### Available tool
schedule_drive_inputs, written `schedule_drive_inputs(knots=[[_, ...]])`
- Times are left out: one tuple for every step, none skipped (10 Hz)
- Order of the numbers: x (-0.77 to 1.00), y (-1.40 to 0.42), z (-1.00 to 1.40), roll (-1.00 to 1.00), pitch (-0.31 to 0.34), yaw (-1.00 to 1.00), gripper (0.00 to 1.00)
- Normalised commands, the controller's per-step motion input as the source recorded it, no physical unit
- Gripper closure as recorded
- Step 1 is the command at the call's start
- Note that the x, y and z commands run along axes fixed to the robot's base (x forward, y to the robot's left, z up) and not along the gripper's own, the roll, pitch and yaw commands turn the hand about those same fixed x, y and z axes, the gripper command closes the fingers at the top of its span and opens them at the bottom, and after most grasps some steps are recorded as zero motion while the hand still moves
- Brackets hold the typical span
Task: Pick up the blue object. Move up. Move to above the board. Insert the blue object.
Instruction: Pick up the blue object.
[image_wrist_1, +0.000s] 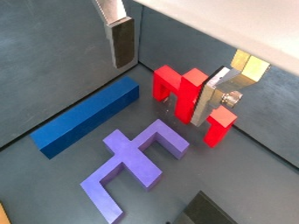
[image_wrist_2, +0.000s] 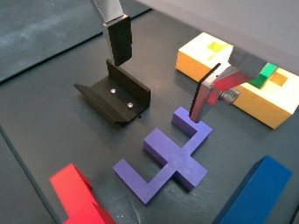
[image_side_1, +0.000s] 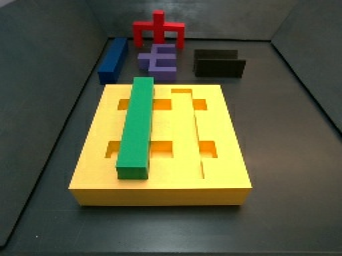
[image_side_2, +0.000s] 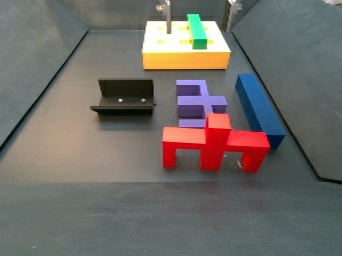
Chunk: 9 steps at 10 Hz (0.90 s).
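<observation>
On the table (image_side_2: 80, 100), blue object (image_side_2: 258, 108) lies flat at 3 o'clock of the purple block (image_side_2: 201, 101), just beside it, untouched. Red piece (image_side_2: 210, 143) stands near its front end. Board (image_side_1: 227, 175) sits well apart, green bar (image_side_1: 136, 125) lying in its groove. Fixture (image_side_2: 123, 98) at 9 o'clock of the purple block. Tool (image_wrist_2: 163, 61) hangs above the pieces, fingers (image_wrist_1: 121, 42) spread, nothing between them.

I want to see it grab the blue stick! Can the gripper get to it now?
Probably yes. The blue object lies flat on the floor, its top uncovered, a gap between it and the purple block. The gripper hangs open above the pieces, holding nothing.
</observation>
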Motion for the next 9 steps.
schedule_drive_inputs(knots=[[0.04,0.00,0.00,0.00,0.000,0.00,0.00],[0.00,-0.11,-0.13,-0.04,0.000,-0.07,0.00],[-0.34,-0.21,-0.37,-0.12,0.000,-0.17,0.00],[-0.59,-0.14,-0.48,-0.16,0.021,-0.11,0.00],[-1.00,0.00,-0.39,-0.22,0.000,0.00,0.00],[-1.00,0.03,-0.44,-0.25,0.000,0.00,0.00],[-1.00,0.01,-0.49,-0.26,0.000,0.00,0.00],[-0.89,0.11,-0.43,-0.29,0.000,0.02,0.00],[-0.98,0.05,-0.54,-0.25,0.000,0.05,0.00]])
